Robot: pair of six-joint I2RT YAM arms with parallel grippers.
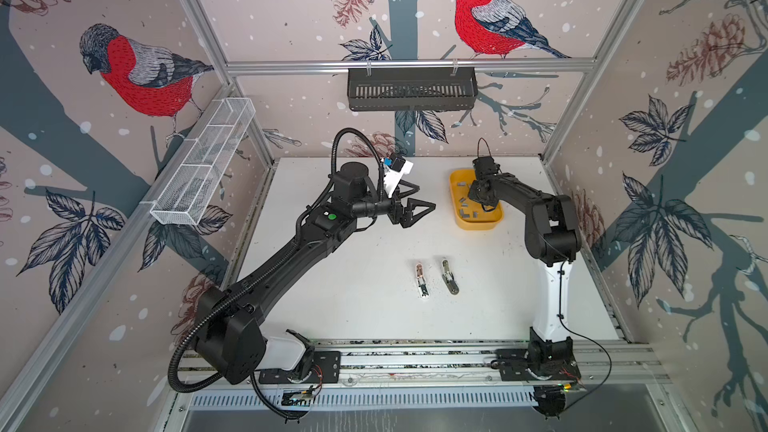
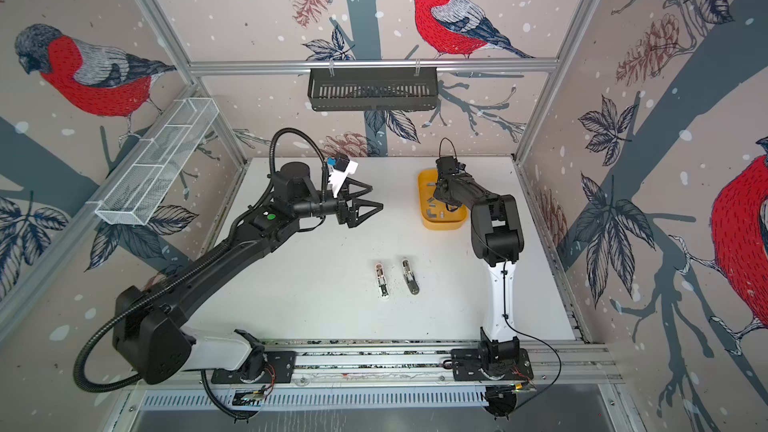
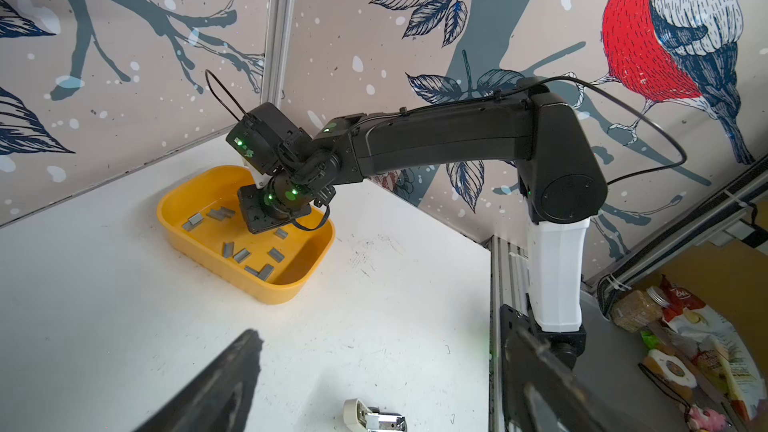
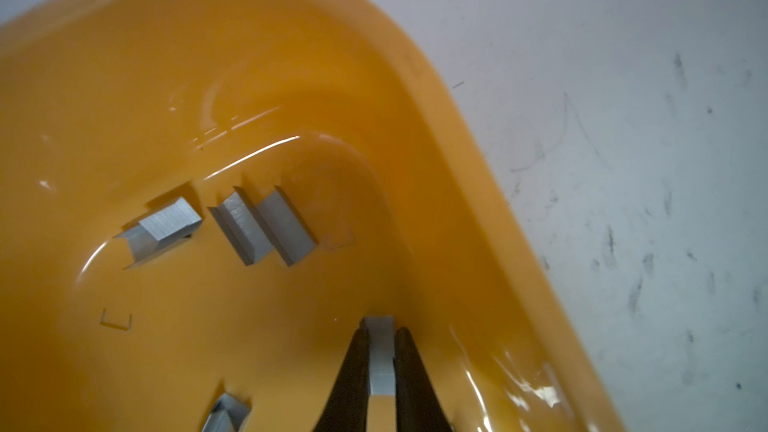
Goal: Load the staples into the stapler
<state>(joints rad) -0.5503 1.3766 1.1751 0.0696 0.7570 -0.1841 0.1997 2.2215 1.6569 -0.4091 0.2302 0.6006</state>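
Right wrist view, staple strip (image 4: 381, 363): short grey block of brushed metal, square-ended. It lies lengthwise between the two black tapered fingers (image 4: 353, 371) of the right gripper (image 4: 380, 332), with one end poking past the tips.
Right gripper, state: part open, narrow around that strip and holding nothing yet.
Staples (image 4: 266, 226): further loose strips of the same grey metal, channel-shaped, scattered over the tray floor. Two lie touching side by side, near the strip between the fingers but apart from the fingertips.
Yellow tray (image 4: 457, 160): glossy moulded plastic with rounded corners and a sloped wall. The gripper tips are inside it, close to one rounded corner.
Right arm (image 3: 436, 143): elbow bent, forearm about level, wrist pitched down into the tray.
Stapler (image 1: 421, 279): in both top views (image 2: 381, 280) it lies flat on the table, well apart from the tray on the arm-base side. It has a white shell with a metal channel facing up.
Darker metallic piece (image 1: 449, 276): oblong, just beside the stapler, parallel and not touching it.
Left gripper (image 1: 426, 195): raised beside the tray across bare table, pointing toward it. Its jaws are spread wide and hold nothing.
Table (image 1: 353, 284): matte white and scuffed.
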